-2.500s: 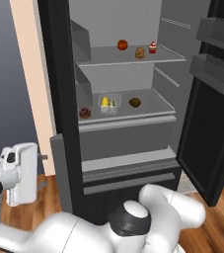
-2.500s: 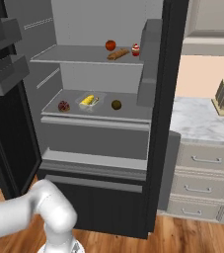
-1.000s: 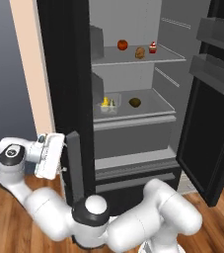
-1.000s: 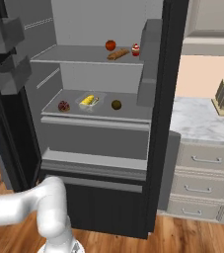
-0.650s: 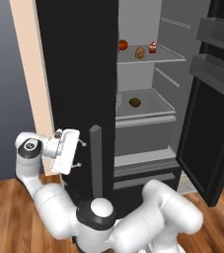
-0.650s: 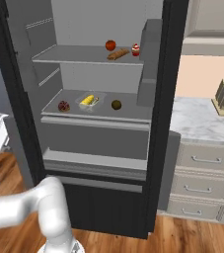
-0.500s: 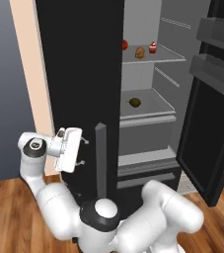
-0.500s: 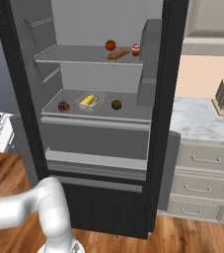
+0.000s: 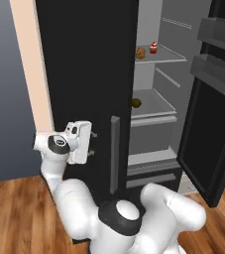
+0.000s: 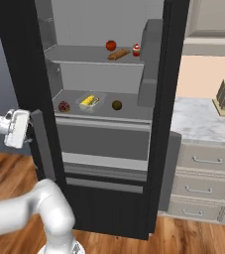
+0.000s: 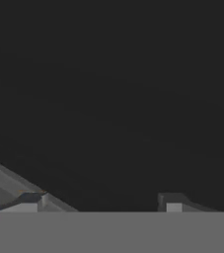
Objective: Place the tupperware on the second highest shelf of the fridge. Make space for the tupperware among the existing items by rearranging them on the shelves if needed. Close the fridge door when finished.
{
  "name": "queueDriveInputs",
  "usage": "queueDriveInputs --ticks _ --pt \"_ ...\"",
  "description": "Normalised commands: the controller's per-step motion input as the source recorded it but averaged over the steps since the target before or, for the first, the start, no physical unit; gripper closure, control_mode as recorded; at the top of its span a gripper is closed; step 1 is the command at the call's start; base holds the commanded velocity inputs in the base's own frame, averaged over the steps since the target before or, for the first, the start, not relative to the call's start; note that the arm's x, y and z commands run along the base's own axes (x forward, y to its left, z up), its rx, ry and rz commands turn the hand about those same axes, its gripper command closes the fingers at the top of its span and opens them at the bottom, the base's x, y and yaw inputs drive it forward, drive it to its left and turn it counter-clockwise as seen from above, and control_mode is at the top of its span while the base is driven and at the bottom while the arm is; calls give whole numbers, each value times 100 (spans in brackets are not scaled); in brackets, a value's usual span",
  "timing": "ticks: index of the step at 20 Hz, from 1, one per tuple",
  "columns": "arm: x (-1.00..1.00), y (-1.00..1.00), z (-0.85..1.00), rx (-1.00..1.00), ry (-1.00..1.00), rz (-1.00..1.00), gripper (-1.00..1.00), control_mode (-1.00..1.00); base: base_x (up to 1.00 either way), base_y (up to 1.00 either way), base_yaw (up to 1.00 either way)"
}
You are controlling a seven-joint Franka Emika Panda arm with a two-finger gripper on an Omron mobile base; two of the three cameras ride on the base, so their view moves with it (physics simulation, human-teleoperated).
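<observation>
1. The fridge's left door [image 9: 84, 74] has swung slightly further toward shut since a second ago.
2. The gripper [image 9: 91, 145], jaws apart and empty, presses against it.
3. The tupperware [image 10: 89, 102] sits on the second highest shelf [image 10: 104, 116]; closing remains.

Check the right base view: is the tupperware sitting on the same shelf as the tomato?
No, the tupperware sits on the lower shelf, while the tomato is on the shelf above.

Pincer [image 9: 92, 144] open, empty, arm bent left.
</observation>
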Motion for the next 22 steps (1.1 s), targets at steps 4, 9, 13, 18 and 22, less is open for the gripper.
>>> queueDriveInputs --ticks 4,9,13,18,22 --pt "63 -100 -4 25 -35 30 -100 -100 0 0 0" --pt "59 -96 0 22 -36 29 -100 -100 0 0 0" --pt "67 -55 2 15 -27 25 -100 -100 0 0 0" --pt "81 7 24 5 -24 23 -100 -100 0 0 0" --pt "60 58 38 0 -25 23 -100 -100 0 0 0"
